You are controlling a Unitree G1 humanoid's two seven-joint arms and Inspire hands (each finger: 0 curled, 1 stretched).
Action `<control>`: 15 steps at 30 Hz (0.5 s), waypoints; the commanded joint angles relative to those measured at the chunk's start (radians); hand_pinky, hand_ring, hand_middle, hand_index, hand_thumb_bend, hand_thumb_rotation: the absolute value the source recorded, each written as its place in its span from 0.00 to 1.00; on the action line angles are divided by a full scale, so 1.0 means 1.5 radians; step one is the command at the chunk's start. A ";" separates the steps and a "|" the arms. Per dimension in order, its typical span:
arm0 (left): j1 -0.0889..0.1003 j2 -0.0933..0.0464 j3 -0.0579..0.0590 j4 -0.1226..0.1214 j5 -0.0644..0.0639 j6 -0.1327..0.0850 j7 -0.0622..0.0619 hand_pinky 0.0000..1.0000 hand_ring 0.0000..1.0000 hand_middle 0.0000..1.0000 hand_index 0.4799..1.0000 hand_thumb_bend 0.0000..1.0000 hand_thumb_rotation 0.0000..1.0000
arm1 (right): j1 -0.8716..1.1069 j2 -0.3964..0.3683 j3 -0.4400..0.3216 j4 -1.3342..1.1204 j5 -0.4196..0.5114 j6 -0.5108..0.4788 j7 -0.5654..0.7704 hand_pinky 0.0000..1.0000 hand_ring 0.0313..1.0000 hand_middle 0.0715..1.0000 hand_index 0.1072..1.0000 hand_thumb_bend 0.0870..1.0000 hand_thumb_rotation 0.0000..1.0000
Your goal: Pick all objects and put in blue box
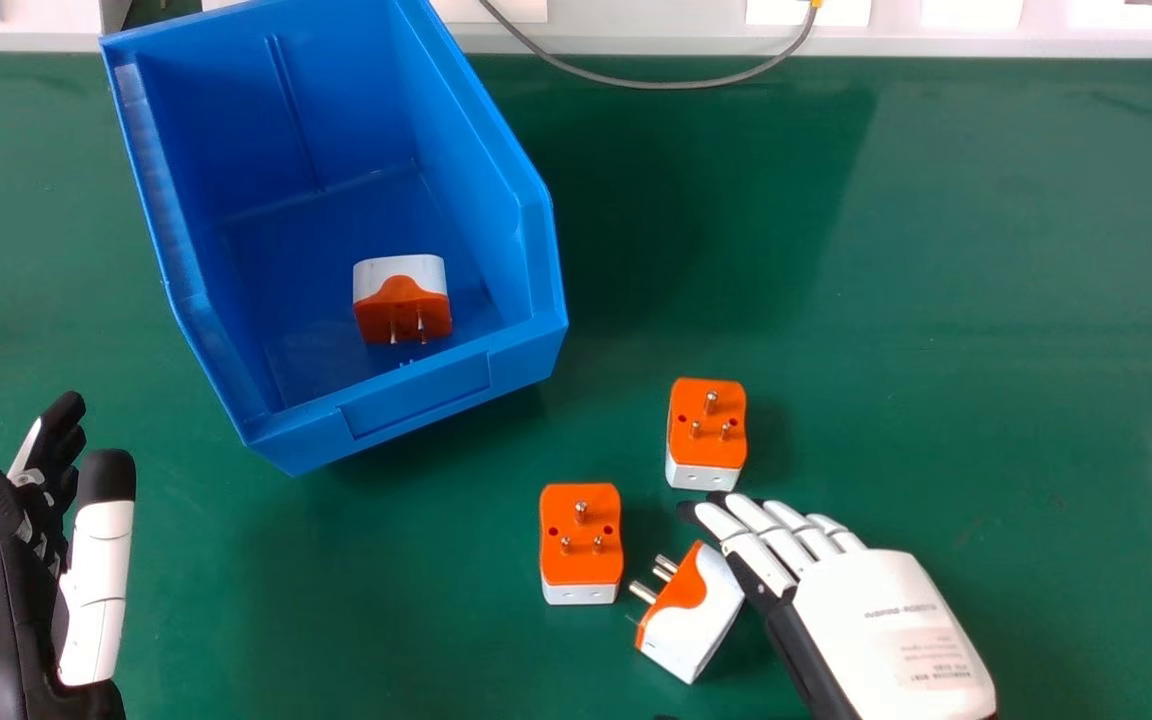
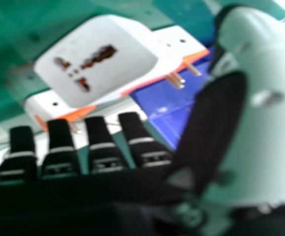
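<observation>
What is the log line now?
right hand: open, by sideways plug | blue box: one plug inside | table: two more plugs

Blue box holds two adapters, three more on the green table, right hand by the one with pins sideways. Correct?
Not quite: head view shows one adapter in the blue box, not two. Rest holds: three more on the green table, right hand by the one with pins sideways.
</observation>
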 commanded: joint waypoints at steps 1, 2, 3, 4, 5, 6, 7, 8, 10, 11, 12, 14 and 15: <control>0.003 0.008 0.005 -0.013 -0.001 -0.005 0.001 0.93 0.90 0.89 0.81 0.94 0.86 | -0.003 0.004 -0.001 -0.003 0.004 0.004 0.000 0.79 0.82 0.84 0.81 0.42 0.48; 0.003 0.008 0.005 -0.013 0.000 -0.005 0.001 0.93 0.90 0.89 0.81 0.94 0.86 | -0.006 0.006 -0.001 0.000 0.005 0.005 -0.003 0.79 0.82 0.84 0.81 0.41 0.47; 0.003 0.008 0.005 -0.013 0.000 -0.005 0.001 0.93 0.90 0.89 0.81 0.94 0.86 | -0.007 0.006 -0.001 0.002 0.005 0.005 -0.005 0.79 0.82 0.84 0.81 0.41 0.47; 0.003 0.007 0.005 -0.014 0.000 -0.004 0.001 0.93 0.90 0.89 0.81 0.94 0.86 | -0.008 0.007 0.000 0.004 0.005 0.006 -0.007 0.79 0.82 0.84 0.81 0.41 0.47; 0.003 0.007 0.005 -0.015 0.000 -0.004 0.001 0.93 0.90 0.89 0.81 0.94 0.86 | -0.010 0.009 0.001 0.008 0.004 0.007 -0.010 0.78 0.82 0.84 0.81 0.41 0.47; 0.004 0.007 0.005 -0.015 0.000 -0.004 0.000 0.93 0.90 0.89 0.81 0.94 0.86 | -0.012 0.011 0.003 0.012 0.002 0.008 -0.014 0.78 0.82 0.84 0.81 0.41 0.47; 0.004 0.008 0.006 -0.015 0.000 -0.004 0.000 0.93 0.90 0.89 0.81 0.94 0.86 | -0.014 0.013 0.004 0.018 0.001 0.008 -0.017 0.79 0.83 0.84 0.81 0.41 0.47; 0.004 0.008 0.006 -0.014 0.000 -0.004 0.000 0.93 0.90 0.89 0.81 0.94 0.86 | -0.017 0.014 0.005 0.023 0.000 0.009 -0.020 0.79 0.83 0.84 0.81 0.41 0.47; 0.005 0.009 0.007 -0.016 0.000 -0.002 -0.001 0.93 0.90 0.89 0.81 0.94 0.86 | -0.021 0.017 0.007 0.030 -0.002 0.011 -0.022 0.79 0.83 0.84 0.81 0.41 0.47; 0.005 0.008 0.006 -0.017 0.000 -0.002 -0.001 0.93 0.90 0.89 0.81 0.94 0.86 | -0.023 0.019 0.008 0.034 -0.002 0.013 -0.022 0.79 0.83 0.84 0.81 0.41 0.47; 0.005 0.008 0.006 -0.017 0.000 -0.002 -0.001 0.93 0.90 0.89 0.81 0.95 0.86 | -0.025 0.020 0.009 0.036 -0.003 0.014 -0.023 0.79 0.83 0.84 0.82 0.41 0.47; 0.007 0.008 0.007 -0.019 -0.001 -0.001 -0.001 0.93 0.90 0.89 0.81 0.95 0.86 | -0.028 0.022 0.010 0.042 -0.003 0.016 -0.023 0.79 0.83 0.84 0.82 0.41 0.48; 0.007 0.008 0.007 -0.020 -0.002 0.000 -0.002 0.93 0.90 0.89 0.81 0.95 0.86 | -0.031 0.024 0.011 0.047 -0.004 0.018 -0.024 0.79 0.83 0.84 0.82 0.41 0.48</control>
